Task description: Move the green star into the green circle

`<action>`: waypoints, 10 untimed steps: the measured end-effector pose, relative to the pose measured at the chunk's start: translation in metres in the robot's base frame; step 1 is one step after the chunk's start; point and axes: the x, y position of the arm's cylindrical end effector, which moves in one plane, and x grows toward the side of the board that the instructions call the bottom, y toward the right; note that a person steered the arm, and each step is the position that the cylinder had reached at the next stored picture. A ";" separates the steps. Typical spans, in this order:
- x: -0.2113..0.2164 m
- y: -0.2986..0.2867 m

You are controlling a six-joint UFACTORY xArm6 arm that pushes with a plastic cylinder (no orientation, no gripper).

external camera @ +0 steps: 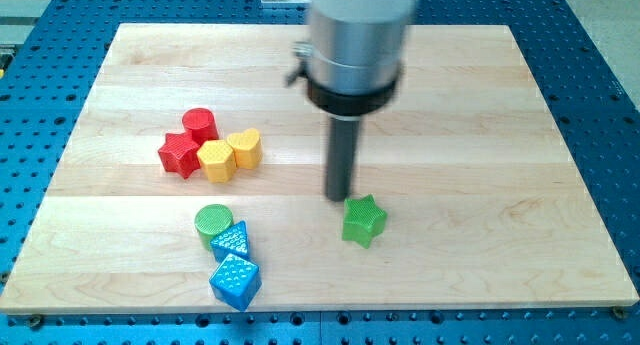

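The green star point(363, 221) lies on the wooden board, right of centre near the view's bottom. The green circle point(213, 223), a short green cylinder, stands to the view's left of it, touching a blue triangle block. My tip point(338, 197) rests on the board just up and left of the green star, right at its edge. The rod hangs from the grey arm body at the view's top centre.
A red cylinder point(200, 123), a red star point(181, 154), a yellow hexagon point(216, 160) and a yellow heart point(245, 147) cluster at the view's left. A blue triangle point(232, 241) and a blue cube point(235, 280) sit below the green circle. The board's edge point(320, 308) is near.
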 end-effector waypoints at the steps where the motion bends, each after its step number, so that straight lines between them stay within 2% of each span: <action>1: 0.003 -0.115; 2: 0.030 -0.168; 3: 0.066 -0.122; 4: 0.073 -0.095; 5: 0.091 -0.136; 6: 0.126 -0.152; 8: 0.127 -0.133; 9: 0.126 -0.046; 10: 0.121 0.070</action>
